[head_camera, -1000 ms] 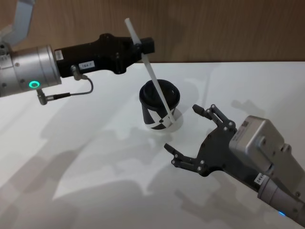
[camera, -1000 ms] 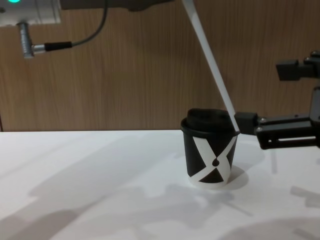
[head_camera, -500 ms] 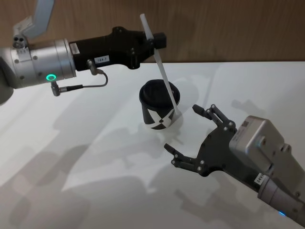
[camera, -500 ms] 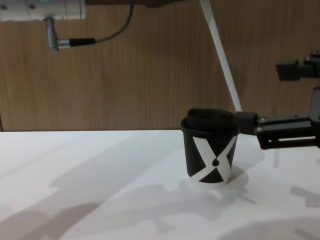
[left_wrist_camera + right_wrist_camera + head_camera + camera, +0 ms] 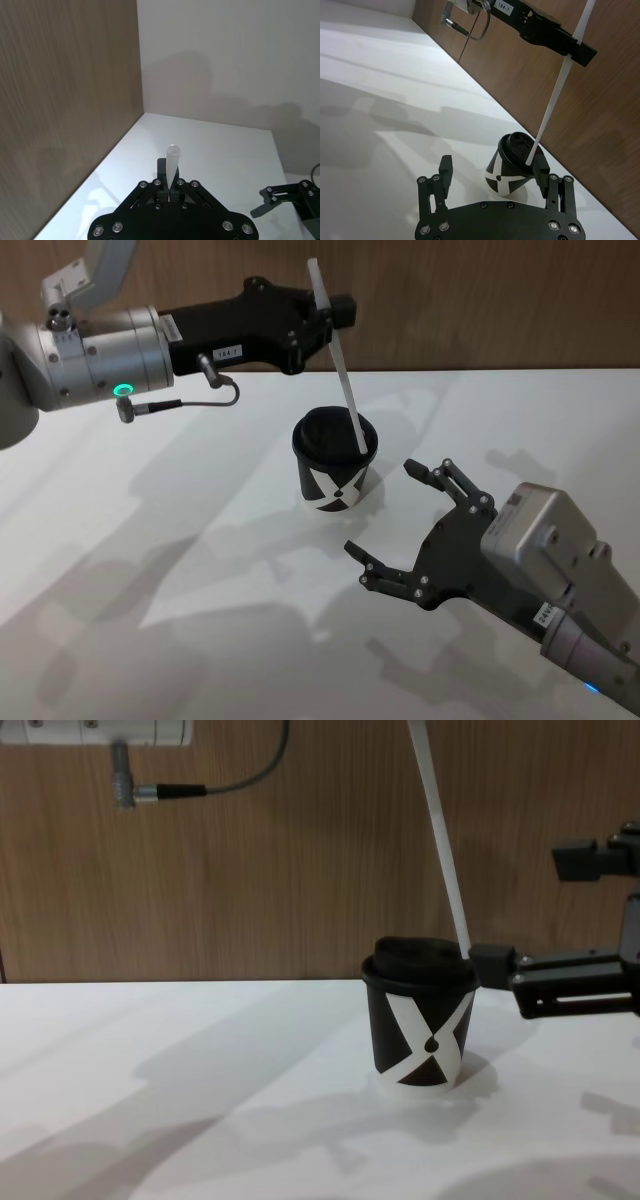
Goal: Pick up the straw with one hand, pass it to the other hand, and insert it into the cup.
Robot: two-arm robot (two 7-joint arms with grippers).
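My left gripper (image 5: 322, 318), black with a silver wrist and green ring light, hangs above the table's far side, shut on the upper part of the white straw (image 5: 338, 365). The straw slants down, and its lower tip meets the right side of the lid of the black cup (image 5: 333, 468). I cannot tell whether the tip is inside the lid. In the chest view the straw (image 5: 441, 845) comes down to the cup (image 5: 420, 1035). My right gripper (image 5: 380, 508) stands open and empty just right of the cup, nearer me. The right wrist view shows the cup (image 5: 512, 172) between its fingers (image 5: 445, 167).
A wood-panel wall (image 5: 300, 870) rises behind the white table (image 5: 200, 570). A grey cable (image 5: 215, 390) loops under the left wrist. Bare table stretches left of and in front of the cup.
My left gripper has moved right with the straw. The straw now stands steeper, and its tip has shifted from beside the cup's right wall onto the lid. The right gripper has stayed still.
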